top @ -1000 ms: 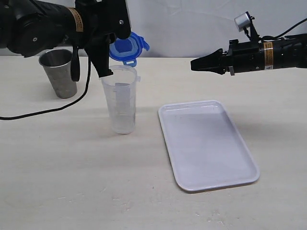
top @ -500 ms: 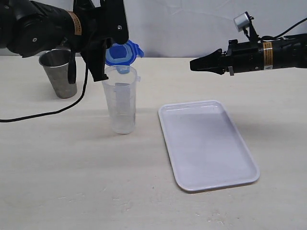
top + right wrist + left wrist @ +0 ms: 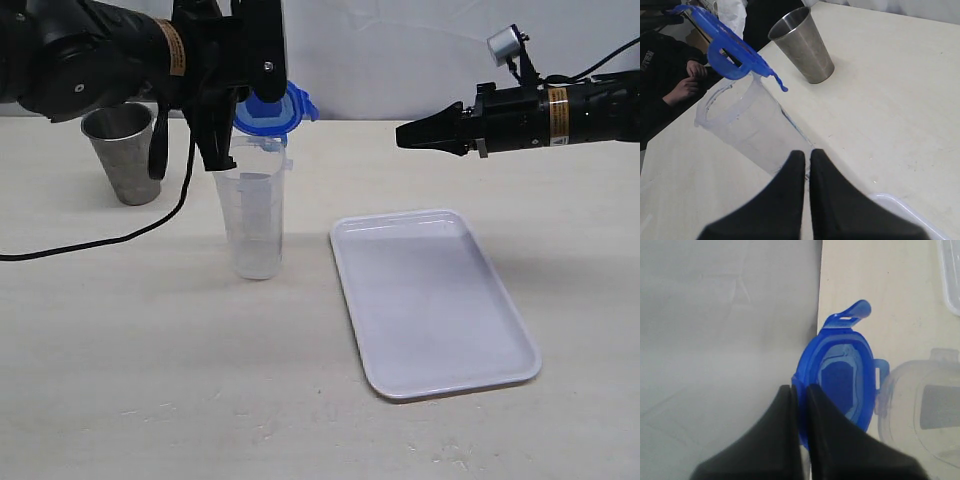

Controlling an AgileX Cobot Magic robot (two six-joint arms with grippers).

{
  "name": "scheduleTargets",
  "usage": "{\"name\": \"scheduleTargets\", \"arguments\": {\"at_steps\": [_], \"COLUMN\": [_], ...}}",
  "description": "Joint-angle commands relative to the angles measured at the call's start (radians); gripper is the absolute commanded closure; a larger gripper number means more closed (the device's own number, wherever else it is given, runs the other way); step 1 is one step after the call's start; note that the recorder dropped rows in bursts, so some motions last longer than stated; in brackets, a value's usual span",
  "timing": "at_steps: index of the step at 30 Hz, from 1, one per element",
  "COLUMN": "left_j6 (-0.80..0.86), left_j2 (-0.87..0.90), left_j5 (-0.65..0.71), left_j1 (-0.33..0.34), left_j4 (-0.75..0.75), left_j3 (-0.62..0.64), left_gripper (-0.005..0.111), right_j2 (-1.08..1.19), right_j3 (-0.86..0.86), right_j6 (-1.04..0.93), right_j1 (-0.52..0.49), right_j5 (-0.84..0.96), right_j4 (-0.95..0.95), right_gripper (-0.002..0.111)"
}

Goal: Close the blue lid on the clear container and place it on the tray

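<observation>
Lying nearest at lower right, the tray (image 3: 430, 300) awaits; beyond, the clear container (image 3: 252, 215) stands, my left hand (image 3: 799, 392) pinching the blue lid (image 3: 270, 110) tilted above its rim to seat it; my right hand (image 3: 405, 133) hovers closed, empty.

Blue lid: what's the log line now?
left gripper: shut on blue lid | blue lid: tilted over clear container, unsealed | right gripper: shut, empty | tray: unused
</observation>
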Motion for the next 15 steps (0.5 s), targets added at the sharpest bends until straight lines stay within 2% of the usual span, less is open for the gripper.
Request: {"name": "scheduleTargets", "arguments": {"at_steps": [1, 7, 15], "left_j6": [-0.001, -0.003, -0.003], "left_j2": [-0.008, -0.008, -0.008], "left_j5": [0.052, 0.053, -0.009], "left_j1": [-0.006, -0.006, -0.006], "left_j4": [0.040, 0.048, 0.055], "left_j3": [-0.007, -0.007, -0.007], "left_gripper": [0.107, 0.107, 0.107], "right_j2": [-0.011, -0.011, -0.011], "right_j3": [0.004, 0.004, 0.004], "right_j6": [-0.008, -0.008, -0.008], "right_j1": [-0.001, -0.001, -0.001], "right_j5": [-0.005, -0.005, -0.005], "right_j4": [0.000, 0.000, 0.000], "right_gripper": [0.104, 0.104, 0.104]}}
